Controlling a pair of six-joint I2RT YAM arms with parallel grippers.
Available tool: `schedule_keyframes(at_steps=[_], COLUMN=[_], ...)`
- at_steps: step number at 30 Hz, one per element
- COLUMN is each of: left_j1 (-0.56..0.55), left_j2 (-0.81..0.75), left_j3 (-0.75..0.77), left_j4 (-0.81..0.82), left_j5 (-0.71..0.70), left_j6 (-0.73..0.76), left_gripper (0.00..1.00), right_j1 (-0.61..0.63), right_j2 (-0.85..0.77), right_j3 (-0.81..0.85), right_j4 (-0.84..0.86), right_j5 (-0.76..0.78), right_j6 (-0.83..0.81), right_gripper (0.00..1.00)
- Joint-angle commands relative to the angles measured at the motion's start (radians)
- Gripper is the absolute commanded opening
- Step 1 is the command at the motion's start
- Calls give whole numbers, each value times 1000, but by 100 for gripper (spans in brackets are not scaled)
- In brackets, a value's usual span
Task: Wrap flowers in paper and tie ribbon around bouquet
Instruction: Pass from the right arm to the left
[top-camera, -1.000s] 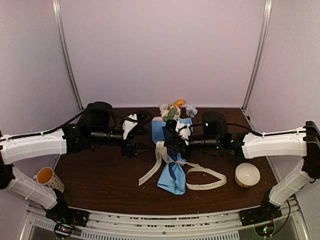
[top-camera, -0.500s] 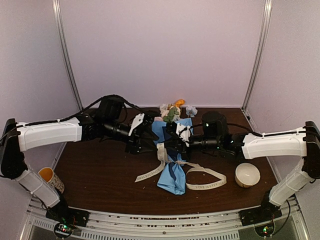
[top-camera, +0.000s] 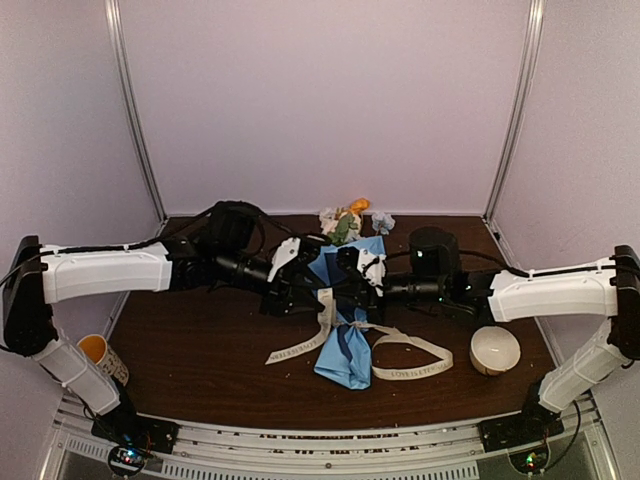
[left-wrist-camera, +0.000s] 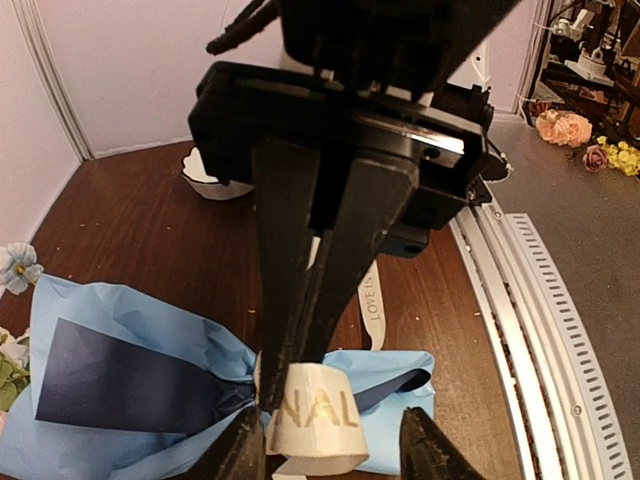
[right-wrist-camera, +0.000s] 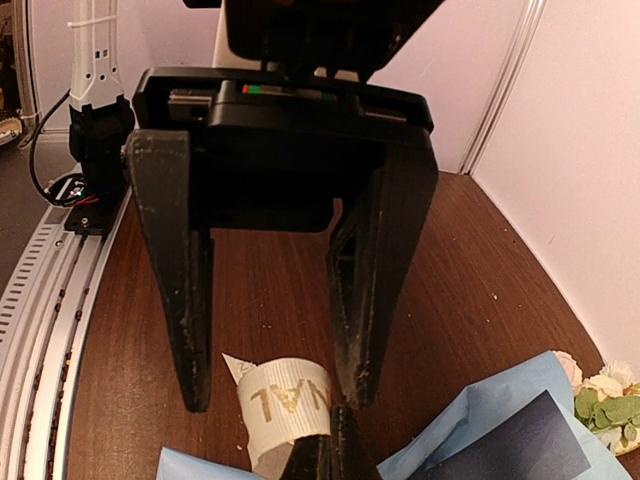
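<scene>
Ribbon (left-wrist-camera: 315, 422) cream, lettered, looped over blue bouquet (top-camera: 346, 356), pinched by right claw (left-wrist-camera: 290, 372), left claw (right-wrist-camera: 275, 398) parted

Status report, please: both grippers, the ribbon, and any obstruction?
Right gripper shut on the ribbon loop at the bouquet. Left gripper open, fingers either side of that loop. Bowl apart, right side; not in the way.
</scene>
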Motion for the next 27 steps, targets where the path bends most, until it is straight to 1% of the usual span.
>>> schedule_keyframes(at_steps=[1, 3, 4, 5, 6, 10, 12, 14, 16, 17, 19, 24, 25, 27], left_j1=[-11, -12, -12, -12, -12, -12, -12, -12, -12, -13, -15, -28, -32, -38], left_j2=[20, 28, 30, 29, 26, 15, 9, -5, -22, -31, -43, -57, -61, -69], left_j3=[-5, 2, 3, 0, -4, -27, -47, -70, -91, -100, -118, -142, -151, -164], left_j4=[58, 61, 65, 71, 82, 104, 124, 149, 182, 202, 230, 247, 251, 255], left_j5=[-2, -24, -26, -23, -21, -19, -48, -103, -176, -204, -239, -232, -230, -240], left_j6=[-14, -18, -17, -17, -20, -32, -40, -51, -73, -81, -93, -95, -96, -98], left_gripper=[43, 30, 20, 8, 0, 0, 0, 0, 0, 0, 0, 0, 0, 0], right_j1=[-4, -4, -4, -3, -4, -4, -5, -6, -8, -9, -9, -8, -7, -7], right_j2=[-25, -22, -21, -19, -17, -20, -34, -63, -108, -140, -186, -276, -294, -328], right_j3=[-9, -10, -10, -10, -11, -7, 6, 35, 48, 54, 66, 86, 81, 55], right_j4=[25, 30, 32, 35, 36, 19, -26, -119, -224, -310, -467, -928, -1005, -1101], right_j5=[19, 18, 19, 19, 20, 48, 117, 231, 357, 430, 503, 668, 698, 700], right_j6=[6, 12, 13, 16, 20, 29, 60, 118, 203, 247, 350, 702, 771, 862], right_gripper=[0, 0, 0, 0, 0, 0, 15, 30, 39, 42, 44, 48, 48, 49])
